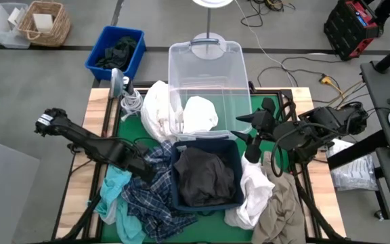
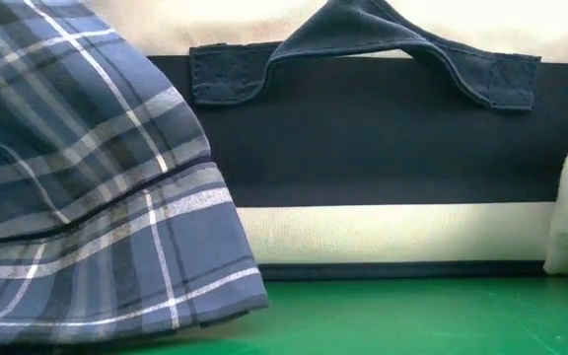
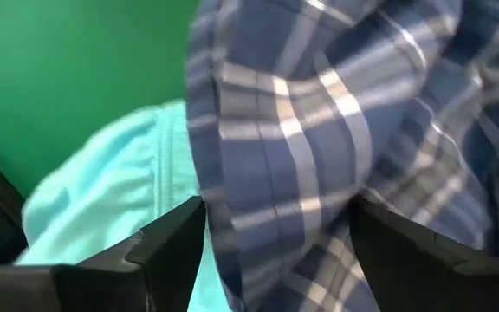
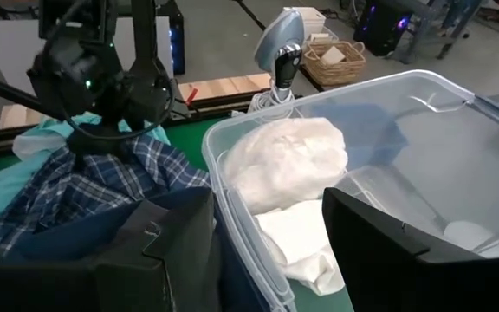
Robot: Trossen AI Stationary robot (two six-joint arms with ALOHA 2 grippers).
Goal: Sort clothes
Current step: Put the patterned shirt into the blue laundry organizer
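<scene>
Table: green mat (image 1: 131, 129) on a wooden-edged top, crowded with clothes and two containers.
Left gripper (image 3: 271, 247): low over the plaid garment (image 1: 151, 196) at the left of the navy fabric box (image 1: 207, 177); in its wrist view the two dark fingers (image 3: 176, 238) stand wide apart with plaid cloth bulging between them, and whether they press it I cannot tell.
Right gripper (image 4: 267, 251): raised at the right side of the clear plastic bin (image 1: 208, 81), fingers spread wide, nothing between them.
Plaid garment: navy-and-white, heaped at the front left, draped against the box's left wall.
Teal garment (image 1: 114, 193): just beside the plaid one, on its outer left, partly under it.
Black garment (image 1: 205, 176): bunched inside the navy fabric box.
White garments: one (image 1: 198, 114) inside the clear bin, one (image 1: 158, 112) lying on the mat by the bin's left side, one (image 1: 254, 193) right of the box.
Khaki garment (image 1: 282, 210): at the front right, touching the white one.
Blue crate (image 1: 100, 51): on the floor beyond the table, dark cloth inside.
</scene>
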